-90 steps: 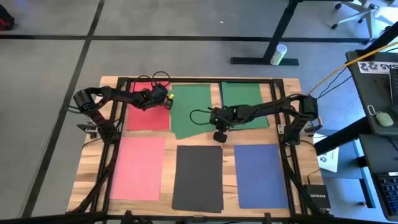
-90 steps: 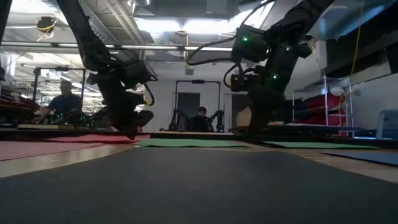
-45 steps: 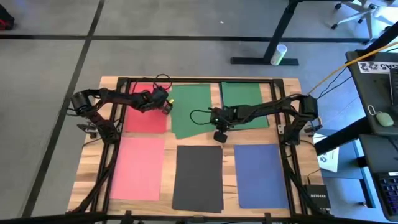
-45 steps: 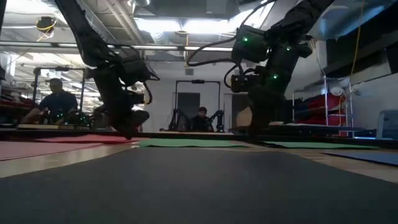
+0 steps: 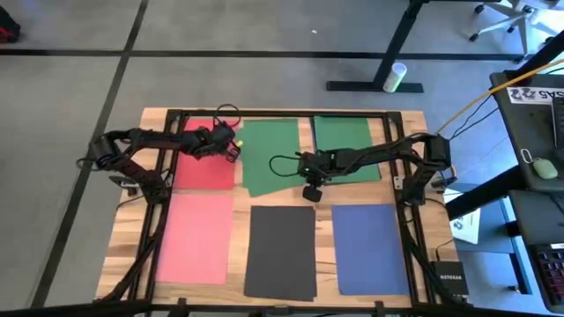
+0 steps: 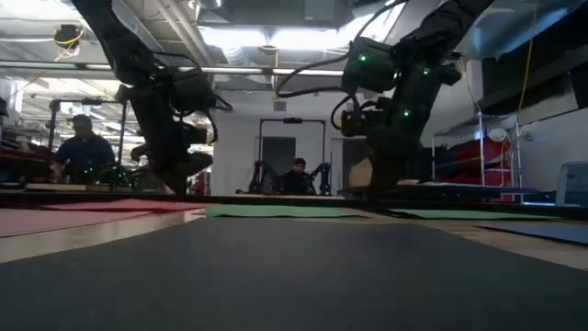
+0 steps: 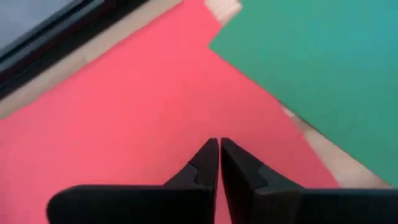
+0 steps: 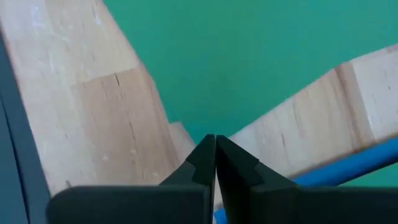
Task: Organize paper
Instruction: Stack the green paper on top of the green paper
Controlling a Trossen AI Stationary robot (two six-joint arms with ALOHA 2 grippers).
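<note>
Six flat, thin, matte rectangular sheets are laid in two rows on the pale wooden table (image 5: 137,231). The large green sheet (image 5: 271,157), taken as landmark, is set slightly askew in the middle of the far row. The red sheet (image 5: 204,163) lies just beside it toward the left arm, a smaller green sheet (image 5: 344,148) on the other side. The dark grey sheet (image 5: 280,251) is placed in front of the landmark, flanked by the pink sheet (image 5: 196,238) and the blue sheet (image 5: 368,248). The left hand (image 5: 231,146) is held over the red sheet's edge nearest the landmark, its fingers pressed together on nothing. The right hand (image 5: 312,192) is set at the landmark's near corner, fingers likewise together. A black metal frame (image 5: 401,211) is seen bordering the table
</note>
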